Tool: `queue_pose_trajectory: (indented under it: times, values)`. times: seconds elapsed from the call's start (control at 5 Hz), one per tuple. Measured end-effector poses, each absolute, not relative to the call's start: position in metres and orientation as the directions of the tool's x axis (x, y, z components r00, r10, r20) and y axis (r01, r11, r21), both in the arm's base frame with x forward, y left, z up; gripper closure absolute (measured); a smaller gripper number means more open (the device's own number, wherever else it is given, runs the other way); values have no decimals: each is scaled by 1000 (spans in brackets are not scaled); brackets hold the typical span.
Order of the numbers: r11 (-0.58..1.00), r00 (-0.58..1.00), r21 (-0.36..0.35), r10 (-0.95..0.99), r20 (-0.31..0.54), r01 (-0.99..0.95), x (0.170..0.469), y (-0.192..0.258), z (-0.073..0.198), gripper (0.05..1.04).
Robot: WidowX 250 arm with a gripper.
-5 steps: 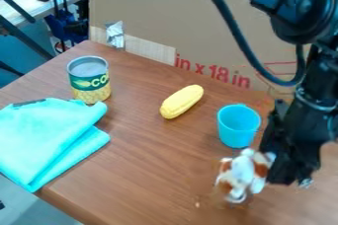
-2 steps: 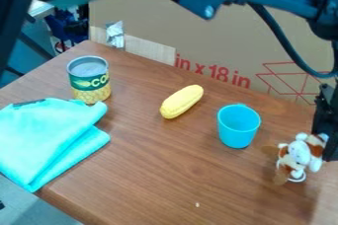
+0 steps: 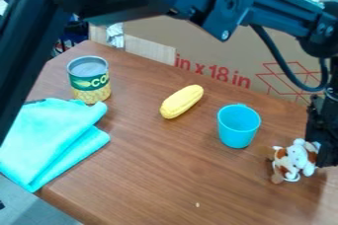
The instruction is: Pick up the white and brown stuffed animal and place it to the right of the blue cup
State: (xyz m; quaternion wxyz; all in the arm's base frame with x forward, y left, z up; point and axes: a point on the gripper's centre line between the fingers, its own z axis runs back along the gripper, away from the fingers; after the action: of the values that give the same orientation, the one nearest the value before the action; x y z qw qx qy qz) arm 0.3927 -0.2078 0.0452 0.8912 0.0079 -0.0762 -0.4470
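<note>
Brown-and-white plush (image 3: 295, 159) is gripped at the claw's (image 3: 316, 158) nine o'clock side, its long axis roughly one to seven, the cup (image 3: 238, 126) at the plush's ten o'clock.

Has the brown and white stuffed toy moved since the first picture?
Yes, rightward in view: the stuffed toy went from below the blue cup to its lower right.

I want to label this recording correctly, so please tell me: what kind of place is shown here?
Probably a lab or workshop corner: a robot arm reaches over a wooden table, with a large cardboard box standing behind it.
</note>
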Motion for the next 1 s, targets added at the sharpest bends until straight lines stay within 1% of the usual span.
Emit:
queue_pose_trajectory:
  times: [0.2, 0.4, 0.6, 0.8, 1.0]
  values:
    - [575, 563, 82, -816, 131, 814, 400, -201, 35, 175]
    - [597, 578, 113, -800, 162, 795, 401, -200, 37, 73]
    - [649, 613, 130, -754, 235, 749, 399, -201, 58, 77]
    - [658, 605, 147, -742, 289, 738, 396, -202, 87, 77]
    - [652, 589, 124, -738, 331, 748, 375, -200, 120, 77]
